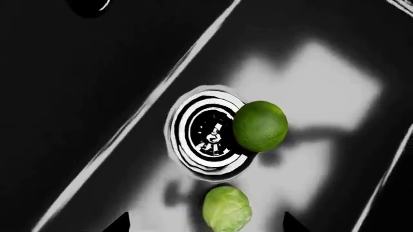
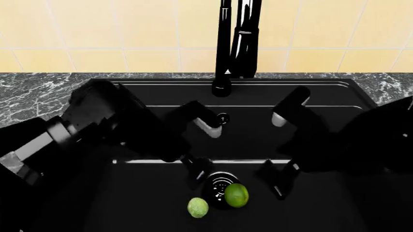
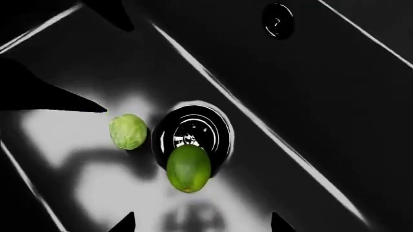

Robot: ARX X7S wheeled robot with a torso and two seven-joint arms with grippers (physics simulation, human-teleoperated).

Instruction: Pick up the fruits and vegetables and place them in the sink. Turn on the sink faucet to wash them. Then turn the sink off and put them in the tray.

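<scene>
The bright green lime [image 2: 236, 195] and the paler leafy sprout [image 2: 198, 207] lie on the floor of the black sink [image 2: 335, 121], on either side of the round drain [image 2: 218, 183]. The black faucet [image 2: 239, 43] stands at the back; I see no water. My left gripper [image 2: 201, 149] hangs open above the drain, and in the left wrist view the sprout [image 1: 227, 209] shows between its spread fingertips, untouched, with the lime [image 1: 260, 125] beyond. My right gripper [image 2: 281, 151] is open too, above the lime [image 3: 188, 168] and sprout [image 3: 127, 131]. The tray is out of view.
Dark marble counter [image 2: 38, 92] runs along the sink's back and left. A yellow tiled wall [image 2: 96, 34] rises behind. A small overflow hole [image 3: 278, 20] sits in the sink's back wall. Both arms crowd the space over the basin.
</scene>
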